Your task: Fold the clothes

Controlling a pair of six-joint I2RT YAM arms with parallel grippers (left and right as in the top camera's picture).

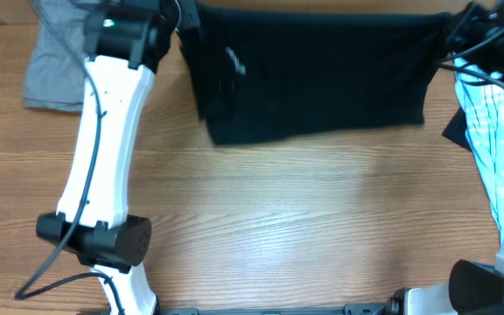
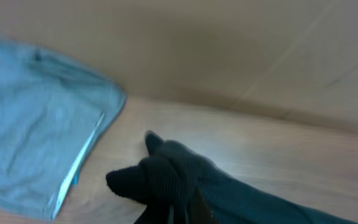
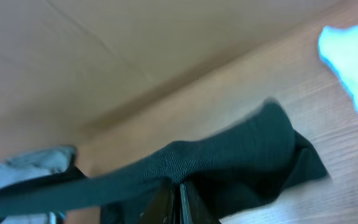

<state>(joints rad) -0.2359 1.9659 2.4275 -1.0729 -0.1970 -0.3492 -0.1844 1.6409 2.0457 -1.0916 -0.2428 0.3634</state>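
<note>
Wooden table [image 1: 278,219] | overhead: black T-shirt [image 1: 313,74] spread | wrist views: left end effector [image 2: 182,211], right end effector [image 3: 179,204] each pinching its fabric

T-shirt [image 1: 313,74]: plain black, with one small white mark [image 1: 234,61]. Folded garment [image 1: 55,66]: plain grey, no pattern. Printed shirt [image 1: 488,140]: light blue with white and darker blue lines. Table [image 1: 304,219]: light brown wood grain. Left arm [image 1: 112,131]: white shell, black joints and cable.

Even bright light, blurred wrist views
</note>
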